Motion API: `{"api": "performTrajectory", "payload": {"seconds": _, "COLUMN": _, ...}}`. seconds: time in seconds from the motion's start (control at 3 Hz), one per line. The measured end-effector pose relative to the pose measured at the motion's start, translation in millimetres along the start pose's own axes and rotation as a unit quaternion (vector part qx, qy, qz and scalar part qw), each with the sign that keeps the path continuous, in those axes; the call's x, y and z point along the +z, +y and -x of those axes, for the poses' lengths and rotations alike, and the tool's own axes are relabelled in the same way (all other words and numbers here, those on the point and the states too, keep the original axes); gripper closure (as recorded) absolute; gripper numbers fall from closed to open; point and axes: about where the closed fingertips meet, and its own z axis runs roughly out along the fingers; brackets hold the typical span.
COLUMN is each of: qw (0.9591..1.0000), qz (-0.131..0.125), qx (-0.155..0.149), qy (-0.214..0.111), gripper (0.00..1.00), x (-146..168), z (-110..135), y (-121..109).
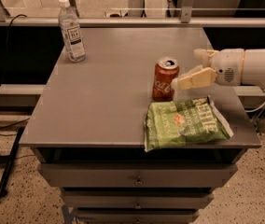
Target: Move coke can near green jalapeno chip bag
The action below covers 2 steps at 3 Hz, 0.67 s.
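The coke can (165, 79), red with a silver top, stands upright on the grey table (109, 92), just behind the top left corner of the green jalapeno chip bag (184, 123). The bag lies flat at the table's front right. My gripper (186, 69) reaches in from the right, just to the right of the can. It is open. The near finger (195, 78) has its tip at the can's right side, and the far finger (202, 54) is behind it, apart from the can.
A clear plastic water bottle (72, 31) stands at the table's back left corner. A rail runs behind the table. Drawers sit under the table's front edge. Cables lie on the floor at the left.
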Motion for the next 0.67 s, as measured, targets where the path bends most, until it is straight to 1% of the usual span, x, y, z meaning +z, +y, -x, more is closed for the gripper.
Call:
{"api": "performTrajectory", "payload": {"seconds": 0.33, "qw": 0.9993, "qz": -0.022, "qx": -0.027, "qy": -0.009, "gripper": 0.0, "x": -23.0, "z": 10.6, "y": -47.0}}
{"api": "performTrajectory", "payload": {"seconds": 0.67, "qw": 0.9966, "qz": -0.051, "qx": -0.062, "qy": -0.018, "gripper": 0.0, "x": -41.4, "z": 32.6, "y": -92.7}}
